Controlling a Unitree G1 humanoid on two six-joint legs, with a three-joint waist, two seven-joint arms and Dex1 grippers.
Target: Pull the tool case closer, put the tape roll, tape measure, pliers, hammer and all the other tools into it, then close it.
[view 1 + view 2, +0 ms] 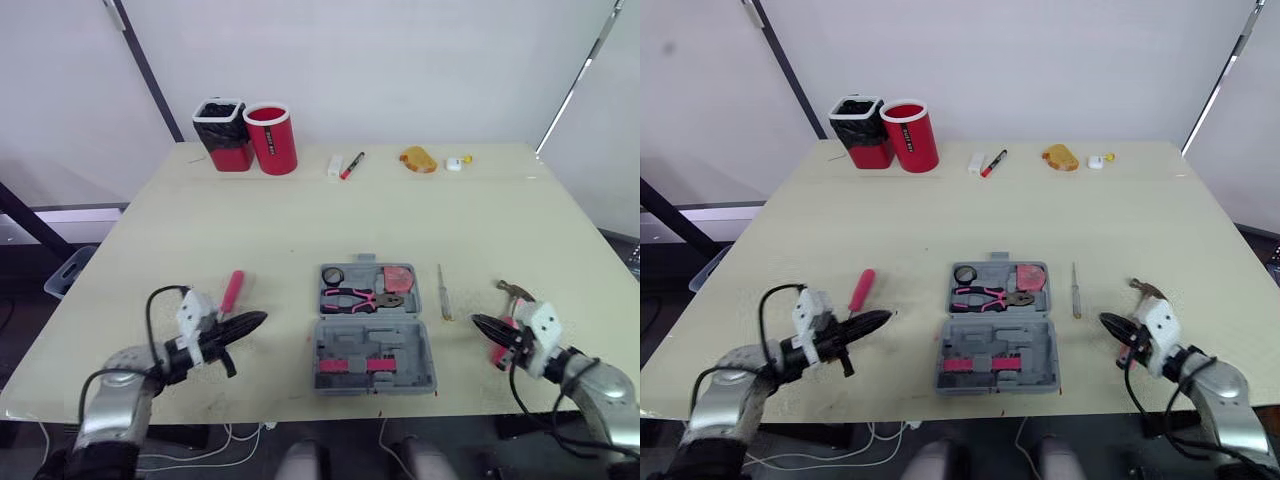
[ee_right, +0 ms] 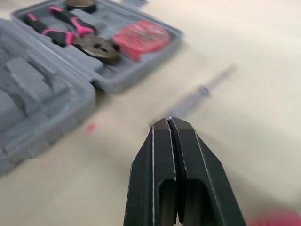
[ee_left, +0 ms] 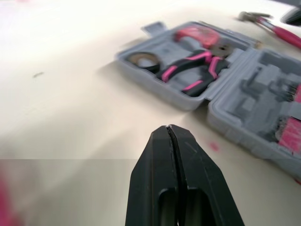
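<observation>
The left end effector (image 1: 256, 320), pinched shut and empty, hovered near the pink-handled tool (image 1: 232, 291) lying left of the open tool case (image 1: 400, 345), which sat by the tabletop's (image 1: 300, 220) front edge. It should open, then straddle that handle mid-length. Past the slim screwdriver (image 1: 443, 292), the right end effector (image 1: 478, 321), equally shut and empty, hung beside the hammer (image 1: 515, 292).

**Open tool case lies between two closed grippers**

The grey tool case (image 1: 400, 345) lies open on the table (image 1: 300, 220). Its far half holds the tape roll (image 1: 332, 275), the pink-handled pliers (image 1: 352, 298) and the red tape measure (image 1: 398, 278). Left of the case lies a pink-handled tool (image 1: 232, 291). Beside that tool the left gripper (image 1: 260, 318), fingers pressed together, points toward the case. Right of the case lie a thin screwdriver (image 1: 443, 292) and the hammer (image 1: 512, 291). The right gripper (image 1: 477, 321), fingers together, points at the case from that side. Far behind the case stand two red bins (image 1: 271, 138).
</observation>
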